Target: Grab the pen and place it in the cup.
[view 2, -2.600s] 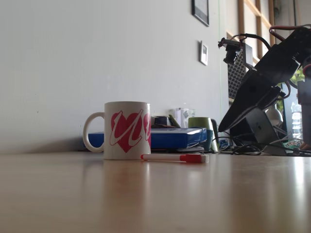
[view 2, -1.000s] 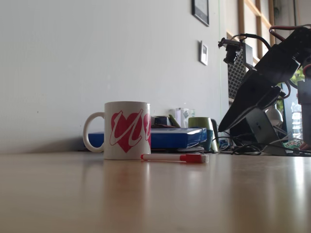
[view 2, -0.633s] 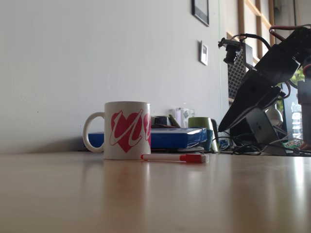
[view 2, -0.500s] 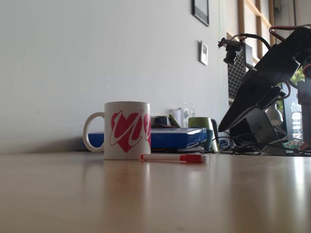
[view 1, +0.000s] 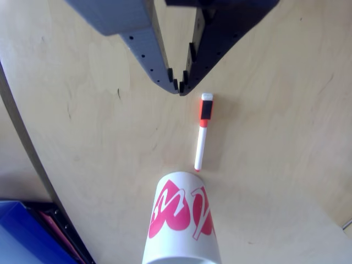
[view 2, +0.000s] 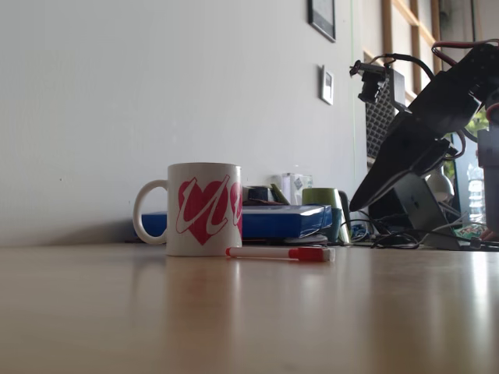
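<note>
The pen lies flat on the wooden table, its red-and-black cap toward my gripper and its tip almost touching the cup. In the fixed view the pen rests just in front of and right of the heart-printed white cup, which stands upright. My gripper hovers above the table a little left of the pen's cap, fingertips together and nothing between them. In the fixed view the gripper hangs in the air right of the pen, pointing down and left.
A blue folder lies behind the cup, seen again as a blue folder at the lower left. A green mug and cables sit near the arm's base. The table edge runs along the left.
</note>
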{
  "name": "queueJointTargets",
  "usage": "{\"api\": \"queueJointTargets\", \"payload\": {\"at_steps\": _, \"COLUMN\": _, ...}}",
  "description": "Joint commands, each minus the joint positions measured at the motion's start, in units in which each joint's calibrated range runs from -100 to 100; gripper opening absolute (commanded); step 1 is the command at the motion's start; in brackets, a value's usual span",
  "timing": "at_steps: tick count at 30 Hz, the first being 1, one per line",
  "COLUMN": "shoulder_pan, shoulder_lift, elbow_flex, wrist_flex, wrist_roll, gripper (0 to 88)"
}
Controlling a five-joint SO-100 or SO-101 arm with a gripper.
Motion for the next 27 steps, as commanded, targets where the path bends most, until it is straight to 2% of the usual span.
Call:
{"api": "queueJointTargets", "payload": {"at_steps": 1, "shoulder_pan": 0.22, "shoulder_lift": 5.10, "elbow_flex": -3.22, "wrist_flex": -2.97, "wrist_roll": 0.25, "gripper": 1.5}}
{"api": "queueJointTargets", "payload": {"at_steps": 8, "shoulder_pan": -0.62, "shoulder_lift": 21.61, "elbow_flex": -12.27, "wrist_flex": -10.89, "wrist_roll": 0.25, "gripper": 1.8}}
{"api": "queueJointTargets", "payload": {"at_steps": 14, "shoulder_pan": -1.03, "shoulder_lift": 36.88, "elbow_flex": -27.21, "wrist_flex": -11.83, "wrist_roll": 0.25, "gripper": 5.1}}
{"api": "queueJointTargets", "payload": {"at_steps": 18, "shoulder_pan": -4.54, "shoulder_lift": 44.77, "elbow_flex": -33.55, "wrist_flex": -11.92, "wrist_roll": -0.01, "gripper": 11.0}}
{"api": "queueJointTargets", "payload": {"at_steps": 27, "shoulder_pan": -11.88, "shoulder_lift": 63.85, "elbow_flex": -43.24, "wrist_flex": -15.10, "wrist_roll": -1.74, "gripper": 12.5}}
